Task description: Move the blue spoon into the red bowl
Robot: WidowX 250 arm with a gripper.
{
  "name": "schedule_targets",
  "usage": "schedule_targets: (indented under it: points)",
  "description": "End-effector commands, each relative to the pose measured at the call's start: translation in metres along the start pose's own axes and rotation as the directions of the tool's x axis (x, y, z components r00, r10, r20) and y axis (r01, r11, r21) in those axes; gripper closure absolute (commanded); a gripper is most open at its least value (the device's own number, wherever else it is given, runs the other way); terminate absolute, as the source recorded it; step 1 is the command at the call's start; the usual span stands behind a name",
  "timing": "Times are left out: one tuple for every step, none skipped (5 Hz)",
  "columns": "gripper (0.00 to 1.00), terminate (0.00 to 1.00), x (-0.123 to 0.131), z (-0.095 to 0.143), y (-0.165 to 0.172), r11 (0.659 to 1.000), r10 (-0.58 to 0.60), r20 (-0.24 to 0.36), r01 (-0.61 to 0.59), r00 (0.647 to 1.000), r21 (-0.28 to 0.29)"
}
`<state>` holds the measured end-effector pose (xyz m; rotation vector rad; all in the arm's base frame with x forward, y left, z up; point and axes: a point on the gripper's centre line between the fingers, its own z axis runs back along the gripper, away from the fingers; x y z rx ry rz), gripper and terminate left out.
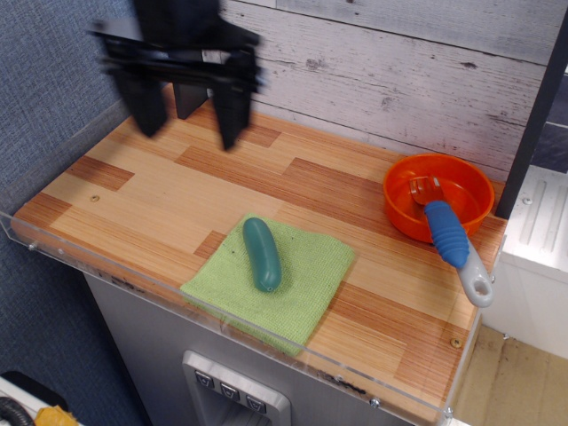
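Note:
The red bowl (461, 188) sits at the right back of the wooden table, its light grey stick handle (477, 280) pointing toward the front right. The blue spoon (446, 232) lies with its head inside the bowl and its ribbed blue handle resting over the front rim and along the grey handle. My gripper (186, 135) hovers high over the table's back left, far from the bowl. It is motion-blurred, open and empty, with two dark fingers pointing down.
A smooth teal-green oblong (262, 253) lies on a green cloth (306, 284) at the front middle. A dark post (188, 93) stands at the back left. A clear acrylic rim (222, 306) edges the table (160, 191). A white-plank wall backs it.

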<state>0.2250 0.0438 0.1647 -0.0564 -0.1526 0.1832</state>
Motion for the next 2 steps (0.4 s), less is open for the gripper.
schedule_targets:
  points:
    - [0.0,0.0,-0.0161,0.0293,0.0076,0.999,-0.022,0.1,0.024,0.995,-0.023]
    - [0.0,1.0,-0.0161,0.0293,0.0076,0.999,-0.022,0.1,0.024,0.995,-0.023]
